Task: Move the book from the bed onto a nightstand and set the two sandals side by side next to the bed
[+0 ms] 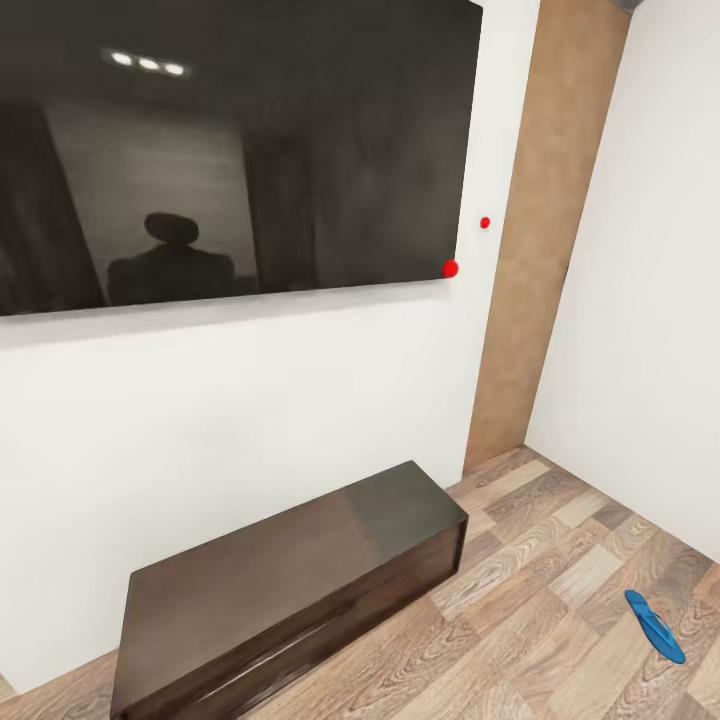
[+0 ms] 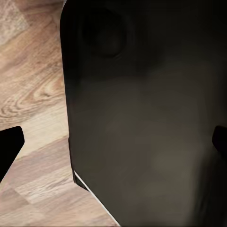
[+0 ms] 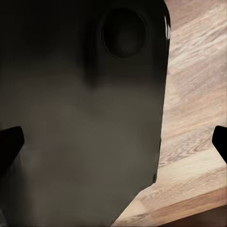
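Note:
One bright blue sandal [image 1: 655, 626] lies flat on the wood-plank floor at the lower right of the head view, close to the white side wall. The book, the bed and the nightstand are out of view. In the left wrist view my left gripper [image 2: 113, 144] is open, its dark fingertips [image 2: 9, 147] far apart over the robot's dark body and the floor. My right gripper [image 3: 114, 141] is open too in the right wrist view, with nothing between its fingertips [image 3: 9, 143].
A long low dark-brown TV bench [image 1: 290, 590] stands against the white wall ahead. A large black TV screen [image 1: 230, 150] hangs above it. A brown door [image 1: 545, 240] fills the corner at right. Plank floor [image 1: 540, 640] stretches between the bench and the sandal.

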Controlling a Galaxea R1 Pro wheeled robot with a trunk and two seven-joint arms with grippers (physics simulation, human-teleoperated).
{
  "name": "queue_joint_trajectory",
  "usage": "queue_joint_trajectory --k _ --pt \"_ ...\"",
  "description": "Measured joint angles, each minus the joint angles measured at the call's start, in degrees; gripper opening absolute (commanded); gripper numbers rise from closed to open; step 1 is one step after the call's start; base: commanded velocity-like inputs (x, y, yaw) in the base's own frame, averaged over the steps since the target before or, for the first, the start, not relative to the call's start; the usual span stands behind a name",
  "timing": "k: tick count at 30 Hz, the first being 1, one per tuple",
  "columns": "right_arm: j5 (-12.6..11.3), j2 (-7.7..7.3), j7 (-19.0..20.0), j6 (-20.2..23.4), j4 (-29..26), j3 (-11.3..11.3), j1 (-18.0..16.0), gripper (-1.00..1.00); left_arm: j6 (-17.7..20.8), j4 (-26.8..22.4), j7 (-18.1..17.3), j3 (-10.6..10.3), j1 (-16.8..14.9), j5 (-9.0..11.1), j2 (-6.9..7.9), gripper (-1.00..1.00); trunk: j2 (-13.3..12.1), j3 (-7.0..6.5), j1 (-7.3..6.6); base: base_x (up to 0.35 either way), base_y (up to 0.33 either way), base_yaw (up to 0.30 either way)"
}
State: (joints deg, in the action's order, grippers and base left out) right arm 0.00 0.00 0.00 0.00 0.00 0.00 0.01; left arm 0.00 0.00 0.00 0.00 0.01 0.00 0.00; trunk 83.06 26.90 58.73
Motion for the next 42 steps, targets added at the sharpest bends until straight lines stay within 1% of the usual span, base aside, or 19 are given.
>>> queue_joint_trajectory --k 2,4,9,12,19,42 --pt "0.24 0.17 -0.19 -0.14 0.64 -0.33 0.20 1.00 -0.51 -0.61 -0.32 0.59 0.06 0.55 -0.64 1.00 0.00 -0.01 0.00 0.000 0.000 0.000" --pt "0.24 0.17 -0.20 -0.14 1.20 -0.33 0.20 1.00 -0.51 -1.25 -0.32 0.69 0.07 0.56 -1.27 1.00 0.00 -0.01 0.00 0.000 0.000 0.000" --pt "0.24 0.32 -0.64 -0.04 1.31 -0.31 0.26 1.00 -0.69 -2.56 -0.32 0.82 0.28 0.74 -1.83 1.00 0.00 0.00 0.00 0.000 0.000 0.000" --pt "0.24 0.45 -0.72 0.01 1.32 -0.32 0.26 1.00 -0.77 -3.38 -0.32 0.87 0.30 0.78 -1.96 1.00 0.00 0.00 0.00 0.000 0.000 0.000" --pt "0.21 0.56 -0.66 0.45 1.33 -0.37 0.26 1.00 -0.80 -3.59 -0.32 0.90 0.31 0.80 -2.00 1.00 0.00 0.00 0.00 0.000 0.000 -0.035" --pt "0.19 0.60 -0.64 0.48 1.24 -0.40 0.28 1.00 -1.31 -3.83 -0.28 0.97 0.31 0.67 -1.83 1.00 0.00 -0.01 0.00 0.000 0.000 -0.268"
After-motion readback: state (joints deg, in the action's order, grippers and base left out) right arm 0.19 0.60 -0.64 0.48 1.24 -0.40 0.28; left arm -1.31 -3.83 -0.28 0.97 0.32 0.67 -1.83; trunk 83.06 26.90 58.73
